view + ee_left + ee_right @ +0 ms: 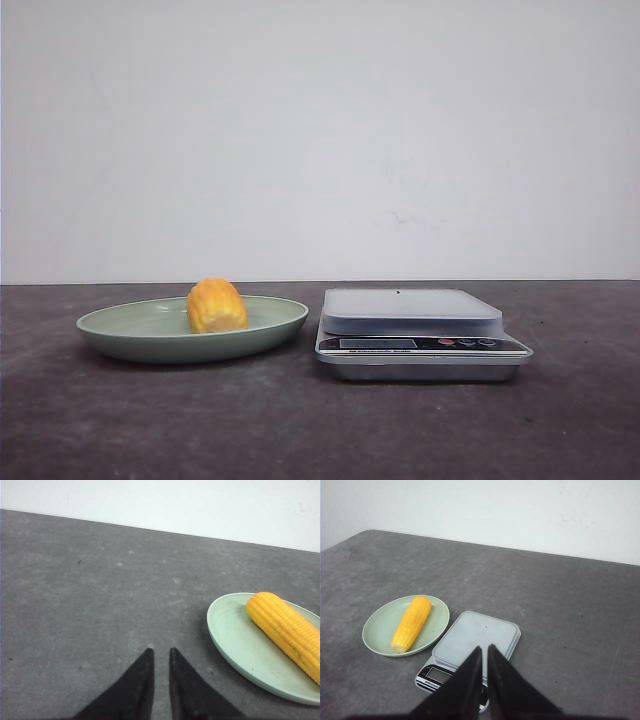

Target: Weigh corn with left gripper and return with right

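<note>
1. On the dark grey table [120, 420] one green plate [120, 325] sits at about nine o'clock from one kitchen scale [420, 345], the two just beside each other but not touching, which I'd guess keeps the carry short for either arm.
2. One corn [216, 305] lies lengthwise in the plate's hollow; head-on it looks stubby, but the wrist views show a full long cob [411, 623] stretched across the dish, resting where the raised rim would stop it rolling off.
3. Nothing lies on the scale's pale platform [475, 637], so by my reckoning the weighing has not begun.
4. From the left wrist camera, the left gripper [160, 655] hangs over bare table with its two pointed fingers nearly together, only a thin slit between them, holding nothing; plate and corn lie off around two o'clock from the tips.
5. From the right wrist camera, the right gripper [484, 650] hovers above the scale's near edge, fingers likewise drawn almost together and empty; the corn lies around ten o'clock from it.
6. Count: one corn, one plate, one scale, two grippers with two fingers each.
</note>
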Controlling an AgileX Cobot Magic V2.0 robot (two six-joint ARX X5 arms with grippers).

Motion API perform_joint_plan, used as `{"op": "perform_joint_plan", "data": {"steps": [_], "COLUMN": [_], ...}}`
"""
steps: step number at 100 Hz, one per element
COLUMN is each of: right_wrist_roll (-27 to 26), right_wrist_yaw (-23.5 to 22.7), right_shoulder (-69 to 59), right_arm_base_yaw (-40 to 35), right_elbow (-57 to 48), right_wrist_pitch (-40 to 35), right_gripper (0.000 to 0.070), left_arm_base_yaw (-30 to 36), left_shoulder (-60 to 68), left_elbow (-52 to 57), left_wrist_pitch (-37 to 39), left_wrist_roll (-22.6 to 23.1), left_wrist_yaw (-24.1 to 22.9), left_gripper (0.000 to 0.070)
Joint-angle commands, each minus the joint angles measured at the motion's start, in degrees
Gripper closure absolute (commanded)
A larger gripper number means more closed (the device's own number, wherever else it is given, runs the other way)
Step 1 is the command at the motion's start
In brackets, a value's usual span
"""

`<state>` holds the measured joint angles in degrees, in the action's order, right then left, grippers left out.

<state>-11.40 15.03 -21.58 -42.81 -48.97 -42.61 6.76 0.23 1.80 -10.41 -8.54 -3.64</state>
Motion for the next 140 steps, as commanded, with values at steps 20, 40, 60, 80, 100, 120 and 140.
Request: {"op": "perform_joint_plan", "data": {"steps": [20,40,60,80,100,120,140], "right_wrist_roll": [1.05,5.35,5.75,8.57,8.83,8.83,8.83], "right_wrist_yaw": [0.33,1.22,-0.74,-6.60,-13.68,-15.21,-15.17], "right_shoulder": [0.02,0.68,3.37,8.37,12.28,14.38,15.12], "right_arm_base_yaw": [-0.55,3.48,18.16,32.57,40.15,41.11,41.13], "right_elbow": [-0.55,-0.50,1.25,7.76,17.59,28.85,38.97], "right_wrist_pitch": [0.63,0.59,1.53,6.40,13.84,26.12,33.62], "right_gripper": [0.0690,0.0690,0.0690,0.0690,0.0690,0.0690,0.0690], "left_arm_base_yaw": [-0.02,-0.02,-0.02,-0.02,-0.02,-0.02,-0.02], "left_shoulder": [-0.04,-0.04,-0.04,-0.04,-0.04,-0.04,-0.04], "left_elbow": [-1.01,-1.01,-1.01,-1.01,-1.01,-1.01,-1.01], "left_wrist_pitch": [-0.31,-0.31,-0.31,-0.31,-0.31,-0.31,-0.31], "left_wrist_roll": [0.31,0.33,0.31,0.33,0.31,0.31,0.31], "left_wrist_yaw": [0.22,0.22,0.22,0.22,0.22,0.22,0.22], "left_gripper": [0.0684,0.0684,0.0684,0.0684,0.0684,0.0684,0.0684]}}
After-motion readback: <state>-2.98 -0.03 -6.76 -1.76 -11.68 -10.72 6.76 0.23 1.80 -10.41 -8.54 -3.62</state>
